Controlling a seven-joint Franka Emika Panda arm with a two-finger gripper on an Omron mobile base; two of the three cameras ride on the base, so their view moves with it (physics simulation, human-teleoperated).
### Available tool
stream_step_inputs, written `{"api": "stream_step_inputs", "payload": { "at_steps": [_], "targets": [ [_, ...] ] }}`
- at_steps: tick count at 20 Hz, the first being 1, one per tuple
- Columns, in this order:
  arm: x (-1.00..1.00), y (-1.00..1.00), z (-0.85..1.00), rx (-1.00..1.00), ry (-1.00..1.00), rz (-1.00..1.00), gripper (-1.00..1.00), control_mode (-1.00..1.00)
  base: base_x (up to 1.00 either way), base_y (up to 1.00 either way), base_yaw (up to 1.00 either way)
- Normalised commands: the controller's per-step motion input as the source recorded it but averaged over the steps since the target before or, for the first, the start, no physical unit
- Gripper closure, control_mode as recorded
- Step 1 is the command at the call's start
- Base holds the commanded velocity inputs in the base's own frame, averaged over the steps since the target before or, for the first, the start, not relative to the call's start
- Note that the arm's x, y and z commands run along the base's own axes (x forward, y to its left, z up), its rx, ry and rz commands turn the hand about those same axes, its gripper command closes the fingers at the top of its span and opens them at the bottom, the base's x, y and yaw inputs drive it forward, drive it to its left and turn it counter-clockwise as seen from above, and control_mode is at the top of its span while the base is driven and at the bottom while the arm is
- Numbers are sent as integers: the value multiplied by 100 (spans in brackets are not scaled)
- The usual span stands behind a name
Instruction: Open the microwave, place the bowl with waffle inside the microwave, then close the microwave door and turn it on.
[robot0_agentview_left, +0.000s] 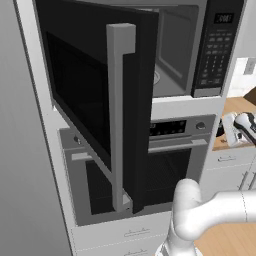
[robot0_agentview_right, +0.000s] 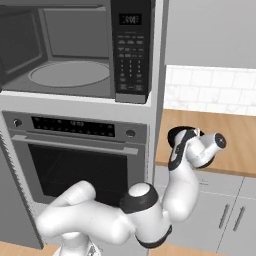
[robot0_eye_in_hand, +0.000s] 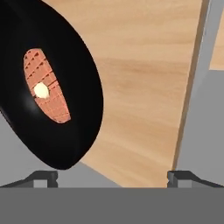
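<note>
Door inspection: we find the microwave door (robot0_agentview_left: 95, 100) swung fully open, its grey bar handle (robot0_agentview_left: 119, 120) running vertically, the microwave (robot0_agentview_right: 70, 50) cavity bare. Opening is done; loading, closing and starting remain, in our judgement. We note the gripper (robot0_eye_in_hand: 112, 177) over the wooden counter (robot0_eye_in_hand: 144, 87), jaws apart and holding nothing. The black bowl (robot0_eye_in_hand: 65, 100) with its waffle (robot0_eye_in_hand: 46, 85) sits near the counter edge, its mouth facing upward

Your two base cams sit behind the arm, left and right, both close on the microwave (robot0_agentview_left: 175, 50) and oven (robot0_agentview_right: 75, 155). Hand cam looks down at the wooden counter (robot0_eye_in_hand: 144, 87).
</note>
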Motion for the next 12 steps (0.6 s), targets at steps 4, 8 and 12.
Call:
{"api": "stream_step_inputs", "payload": {
  "at_steps": [4, 8, 12],
  "targets": [
    [50, 0, -38, -2, 0, 0, -100, -100, 0, 0, 0],
    [45, -1, -20, 0, 0, 0, -100, -100, 0, 0, 0],
    [38, -8, -17, 0, 0, 0, -100, -100, 0, 0, 0]
  ]
}}
